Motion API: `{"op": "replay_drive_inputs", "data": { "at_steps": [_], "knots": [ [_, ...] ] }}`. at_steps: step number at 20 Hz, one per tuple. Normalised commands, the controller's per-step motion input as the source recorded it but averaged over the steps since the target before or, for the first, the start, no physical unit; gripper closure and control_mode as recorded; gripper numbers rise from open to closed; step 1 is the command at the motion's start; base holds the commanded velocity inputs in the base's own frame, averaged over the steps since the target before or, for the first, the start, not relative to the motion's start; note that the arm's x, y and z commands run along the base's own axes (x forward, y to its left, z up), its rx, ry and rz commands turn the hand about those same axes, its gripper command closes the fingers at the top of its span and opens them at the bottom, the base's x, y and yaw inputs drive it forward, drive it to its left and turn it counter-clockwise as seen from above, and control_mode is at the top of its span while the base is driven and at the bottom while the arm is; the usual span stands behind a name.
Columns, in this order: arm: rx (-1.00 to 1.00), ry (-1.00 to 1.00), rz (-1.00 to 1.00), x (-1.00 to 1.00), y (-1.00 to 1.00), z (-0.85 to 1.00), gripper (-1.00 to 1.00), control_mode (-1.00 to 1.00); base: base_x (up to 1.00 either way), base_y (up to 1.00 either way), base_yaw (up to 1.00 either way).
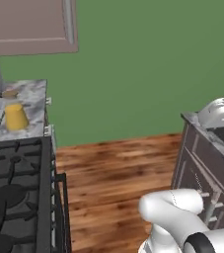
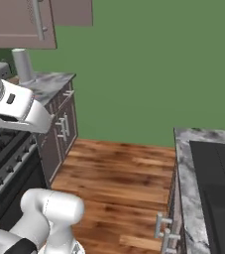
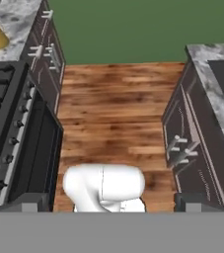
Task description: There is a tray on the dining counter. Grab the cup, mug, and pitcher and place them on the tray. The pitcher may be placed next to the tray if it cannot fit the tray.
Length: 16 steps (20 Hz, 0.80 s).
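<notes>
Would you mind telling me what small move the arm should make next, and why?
Probably swing the open gripper left toward the yellow cup. The cup stands untouched on the marbled worktop beyond the stove, while the hand looks down the floor aisle, holding nothing.

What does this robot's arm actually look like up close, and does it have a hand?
The arm is made of smooth, glossy white rounded segments, like fat bent tubes, with a dark grey-black band at a joint near its base. A further white link carries small dark marks. No loose cables show. Its hand is a gripper with two small dark grey finger tips standing wide apart.
</notes>
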Motion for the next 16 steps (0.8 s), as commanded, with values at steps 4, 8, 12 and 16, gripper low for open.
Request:
{"op": "replay_drive_inputs", "data": {
  "at_steps": [4,8,12,16],
  "knots": [
    [0.00,0.00,0.00,0.00,0.00,0.00,-1.00,1.00,0.92,-0.19,0.00],
    [0.00,0.00,0.00,0.00,0.00,0.00,-1.00,1.00,0.81,-0.37,0.00],
    [0.00,0.00,0.00,0.00,0.00,0.00,-1.00,1.00,0.70,-0.30,0.00],
    [0.00,0.00,0.00,0.00,0.00,0.00,-1.00,1.00,0.71,-0.24,0.00]
  ]
}}
